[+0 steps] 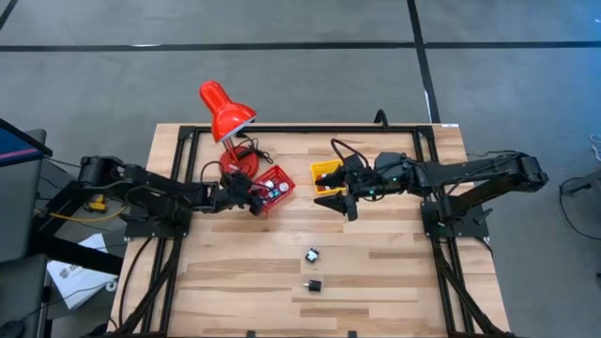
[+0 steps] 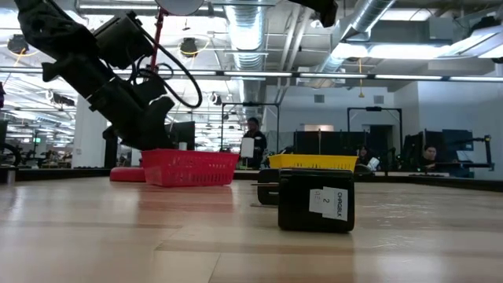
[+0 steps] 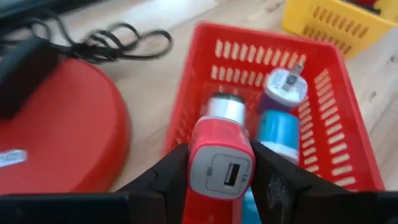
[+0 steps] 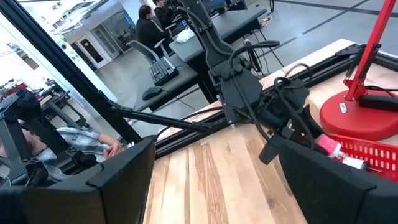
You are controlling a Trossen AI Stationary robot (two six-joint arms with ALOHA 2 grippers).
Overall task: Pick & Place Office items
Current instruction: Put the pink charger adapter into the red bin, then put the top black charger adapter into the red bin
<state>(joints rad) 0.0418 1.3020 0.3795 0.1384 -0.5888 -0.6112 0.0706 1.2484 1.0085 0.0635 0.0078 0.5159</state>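
The left hand (image 3: 221, 177) pinches a red charger plug (image 3: 221, 165) between its two dark fingers (image 3: 163, 180) directly above the red basket (image 3: 348, 118), its USB socket facing the wrist camera and its silver tip pointing down toward the basket floor. Inside that basket lie a purple-and-white plug (image 3: 283, 90) and a blue piece (image 3: 278, 129), side by side near one wall. In the high view the left hand (image 1: 252, 199) sits at the basket's edge (image 1: 282, 192), just beside the round base of the red desk lamp (image 1: 225, 111), whose black cord (image 3: 118, 38) coils on the bench (image 1: 376, 282). The right hand (image 1: 349, 202) hangs with its fingers spread wide and nothing between them, high above the bench; the yellow basket (image 1: 324, 171) stands near the red one at the middle of the bench. Two small black blocks remain out on the open boards, well apart from both baskets: one (image 1: 312, 254) with a pale face, the other (image 1: 313, 284) a little nearer the front edge. From table height, the nearer block (image 2: 316, 200) stands upright with a white label, with the red basket (image 2: 189, 167) and yellow basket (image 2: 313, 162) behind it. People sit at desks in the room beyond.
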